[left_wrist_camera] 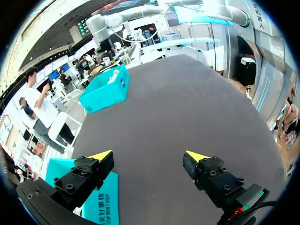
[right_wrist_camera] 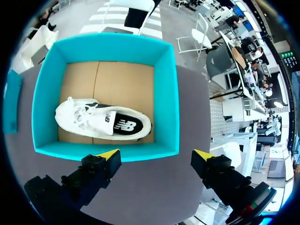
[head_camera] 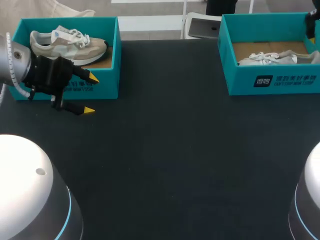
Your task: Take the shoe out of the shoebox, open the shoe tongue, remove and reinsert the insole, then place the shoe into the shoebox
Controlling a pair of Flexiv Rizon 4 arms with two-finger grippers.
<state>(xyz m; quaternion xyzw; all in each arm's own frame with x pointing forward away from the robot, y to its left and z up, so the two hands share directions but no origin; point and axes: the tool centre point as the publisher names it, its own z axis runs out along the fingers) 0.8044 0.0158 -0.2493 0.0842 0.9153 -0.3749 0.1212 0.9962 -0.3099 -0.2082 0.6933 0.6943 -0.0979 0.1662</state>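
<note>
Shoe point(right_wrist_camera: 101, 123) lies in shoebox point(right_wrist_camera: 166, 93) ahead of wide-open, empty right gripper point(right_wrist_camera: 156, 155).

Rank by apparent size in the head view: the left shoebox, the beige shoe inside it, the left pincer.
1. left shoebox
2-3. beige shoe and left pincer: they look about alike, and the pincer seems nearer the camera, so I do not rank them.

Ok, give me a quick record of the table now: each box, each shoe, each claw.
left shoebox: teal, open, back left of table
shoe in it: beige sneaker, lying inside
right shoebox: teal, open, back right of table
shoe in it: white sneaker, upright inside
left claw: open, empty, in front of left shoebox
right claw: open, empty, over right shoebox
</note>
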